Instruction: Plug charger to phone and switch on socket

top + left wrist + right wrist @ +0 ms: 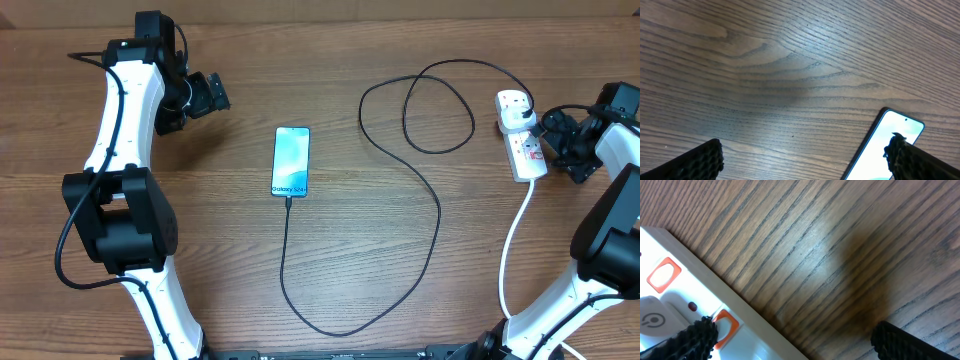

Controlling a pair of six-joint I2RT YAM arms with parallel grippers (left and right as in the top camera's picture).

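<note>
As it gapes, right gripper (793, 334) straddles socket (690, 287) edge.

The table (200, 230) is brown wood with a fine, ridged grain, matt with a faint sheen. The phone (291, 161) has a smooth, glossy screen and dark edges. The socket (528, 158) is smooth white plastic with a soft gloss, and its switches (664, 275) are shiny orange-red plastic. The charger (284, 250) is a thin, matt black cable. The fingers (700, 162) of the left gripper (804, 145) and of the right gripper (793, 325) are black, matt and knobbly.
</note>
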